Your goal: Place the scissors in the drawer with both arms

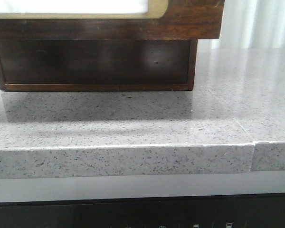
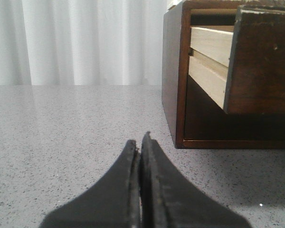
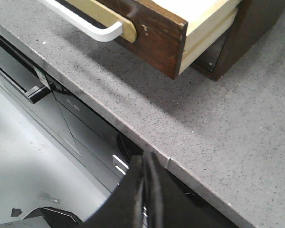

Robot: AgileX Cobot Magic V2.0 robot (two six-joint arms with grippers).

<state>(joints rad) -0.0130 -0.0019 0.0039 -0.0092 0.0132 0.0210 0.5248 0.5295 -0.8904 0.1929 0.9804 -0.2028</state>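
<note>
The drawer (image 1: 104,19) is pulled out from the dark wooden cabinet (image 1: 95,64) and overhangs the grey counter; its front carries a white panel rimmed in cream-gold. It also shows in the left wrist view (image 2: 261,57), from the side, and in the right wrist view (image 3: 147,33), with its white handle. The scissors are not in view. My left gripper (image 2: 140,140) is shut and empty, low over the counter beside the cabinet's left side. My right gripper (image 3: 146,156) is shut and empty, off the counter's front edge. Neither gripper shows in the front view.
The speckled grey counter (image 1: 180,118) has a seam in its front edge at the right (image 1: 253,156). White curtains (image 2: 76,42) hang behind. Below the counter's edge a dark appliance front (image 3: 33,80) and the floor show.
</note>
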